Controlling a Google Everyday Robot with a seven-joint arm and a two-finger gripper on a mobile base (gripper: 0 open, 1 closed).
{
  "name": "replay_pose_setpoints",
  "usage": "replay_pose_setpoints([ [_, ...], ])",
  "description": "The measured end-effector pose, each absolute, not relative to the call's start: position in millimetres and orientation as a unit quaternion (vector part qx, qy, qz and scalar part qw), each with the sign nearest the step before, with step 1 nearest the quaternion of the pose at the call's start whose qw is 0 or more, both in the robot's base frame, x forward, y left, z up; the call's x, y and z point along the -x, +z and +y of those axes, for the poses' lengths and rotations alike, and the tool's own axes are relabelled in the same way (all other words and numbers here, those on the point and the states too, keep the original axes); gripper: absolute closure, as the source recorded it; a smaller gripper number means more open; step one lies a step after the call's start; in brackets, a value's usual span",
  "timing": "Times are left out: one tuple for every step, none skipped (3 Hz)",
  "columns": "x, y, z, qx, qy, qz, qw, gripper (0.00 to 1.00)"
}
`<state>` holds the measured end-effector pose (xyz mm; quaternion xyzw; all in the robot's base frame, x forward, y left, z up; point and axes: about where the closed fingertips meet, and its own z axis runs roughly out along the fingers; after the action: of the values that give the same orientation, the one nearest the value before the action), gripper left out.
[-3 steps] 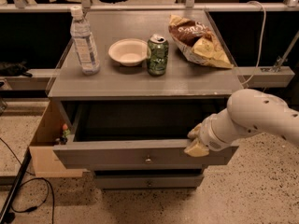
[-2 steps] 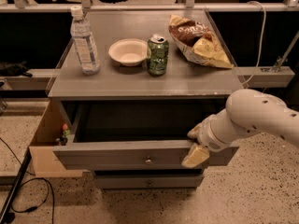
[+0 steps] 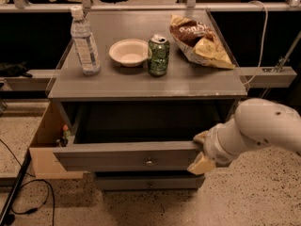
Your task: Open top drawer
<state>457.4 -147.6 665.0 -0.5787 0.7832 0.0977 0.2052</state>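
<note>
The top drawer is a wide grey wooden drawer pulled well out from under the grey cabinet top. A small round metal knob sits at the centre of its front. Its deep box looks dark and empty. My gripper is at the right end of the drawer front, on a white arm that comes in from the right. One tan finger shows above the front's top edge and one in front of it.
On the cabinet top stand a water bottle, a white bowl, a green can and a chip bag. A narrower drawer sits below. A cardboard box stands at the left, with a black cable on the floor.
The lower tan finger has dropped a little in front of the drawer front. The drawer stays pulled out about as far as before.
</note>
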Motion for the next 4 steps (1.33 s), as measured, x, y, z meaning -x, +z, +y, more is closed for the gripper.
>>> replay_pose_setpoints([
  [-429.3, 662.4, -158.5, 0.576, 0.102, 0.786, 0.2, 0.63],
  [-430.0, 667.5, -158.6, 0.576, 0.102, 0.786, 0.2, 0.87],
  [-430.2, 673.5, -158.6, 0.576, 0.102, 0.786, 0.2, 1.0],
  [-415.7, 672.1, -164.4, 0.57, 0.106, 0.79, 0.201, 1.0],
])
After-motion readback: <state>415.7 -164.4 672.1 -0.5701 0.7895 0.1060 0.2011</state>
